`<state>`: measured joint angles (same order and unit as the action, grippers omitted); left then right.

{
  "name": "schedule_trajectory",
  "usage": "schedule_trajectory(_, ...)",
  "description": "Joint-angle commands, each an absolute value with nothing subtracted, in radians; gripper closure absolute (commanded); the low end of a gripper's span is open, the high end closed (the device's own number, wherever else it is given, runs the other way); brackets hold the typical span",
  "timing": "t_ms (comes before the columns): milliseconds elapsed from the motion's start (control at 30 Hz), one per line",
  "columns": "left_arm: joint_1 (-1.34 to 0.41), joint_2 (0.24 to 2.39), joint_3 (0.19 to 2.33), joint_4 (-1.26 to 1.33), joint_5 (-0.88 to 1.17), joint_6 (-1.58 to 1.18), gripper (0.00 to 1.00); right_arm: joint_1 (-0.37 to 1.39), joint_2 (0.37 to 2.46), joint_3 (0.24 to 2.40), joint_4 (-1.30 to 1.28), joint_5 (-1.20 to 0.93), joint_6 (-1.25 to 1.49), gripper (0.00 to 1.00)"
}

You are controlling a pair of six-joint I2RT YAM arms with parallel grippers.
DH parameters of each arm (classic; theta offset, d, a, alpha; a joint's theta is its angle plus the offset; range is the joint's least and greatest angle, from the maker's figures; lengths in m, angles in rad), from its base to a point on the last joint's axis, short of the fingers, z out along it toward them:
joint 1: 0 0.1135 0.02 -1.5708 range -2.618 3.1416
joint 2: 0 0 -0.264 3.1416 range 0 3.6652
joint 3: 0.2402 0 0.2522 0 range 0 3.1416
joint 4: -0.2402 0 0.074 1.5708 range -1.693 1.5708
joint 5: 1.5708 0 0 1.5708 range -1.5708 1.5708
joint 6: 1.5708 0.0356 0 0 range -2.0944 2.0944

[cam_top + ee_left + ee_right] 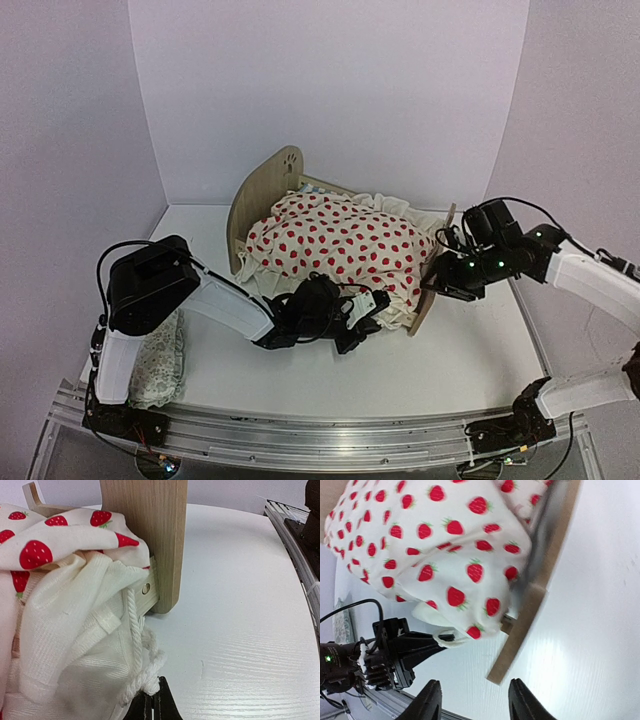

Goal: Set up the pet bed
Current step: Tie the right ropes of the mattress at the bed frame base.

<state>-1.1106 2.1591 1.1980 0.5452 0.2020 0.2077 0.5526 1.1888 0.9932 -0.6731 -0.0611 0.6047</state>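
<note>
The plywood pet bed stands mid-table, its paw-print headboard (268, 185) at the back left and its lower footboard (432, 283) at the front right. The cream red-dotted blanket (340, 240) lies bunched over it and hides the striped mattress. My left gripper (368, 308) is shut on the blanket's white ruffled corner (145, 677) beside the footboard leg (155, 545), low over the table. My right gripper (438, 277) is open and empty, hovering just off the footboard (540, 595), with its fingers (431, 700) apart. The left gripper also shows in the right wrist view (427, 645).
The small pale green-patterned pillow (160, 362) lies on the table at the near left, beside the left arm's base. White walls enclose the back and sides. A metal rail (320, 440) runs along the near edge.
</note>
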Motion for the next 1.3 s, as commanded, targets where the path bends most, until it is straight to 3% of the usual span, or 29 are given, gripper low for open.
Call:
schedule_trajectory(0, -1.118, 2.187, 1.212, 0.591, 0.217, 0.203, 1.00, 0.674, 1.113, 0.949, -0.765, 0.161, 0.993, 0.58)
schedule_trajectory(133, -1.119, 2.196, 1.199, 0.610, 0.214, 0.201, 1.00, 0.838, 1.179, 0.993, -0.841, 0.274, 1.116, 0.61)
schedule_trajectory(433, -1.126, 2.212, 1.164, 0.652, 0.197, 0.203, 1.00, 0.967, 1.381, 1.056, -0.853, 0.461, 1.265, 0.73)
schedule_trajectory(833, -1.144, 2.236, 1.104, 0.747, 0.141, 0.162, 1.00, 1.008, 1.608, 1.143, -0.808, 0.540, 1.243, 0.78)
schedule_trajectory(1267, -1.148, 2.254, 1.044, 0.862, 0.137, 0.123, 1.00, 1.008, 1.705, 1.001, -0.541, 0.614, 1.151, 0.83)
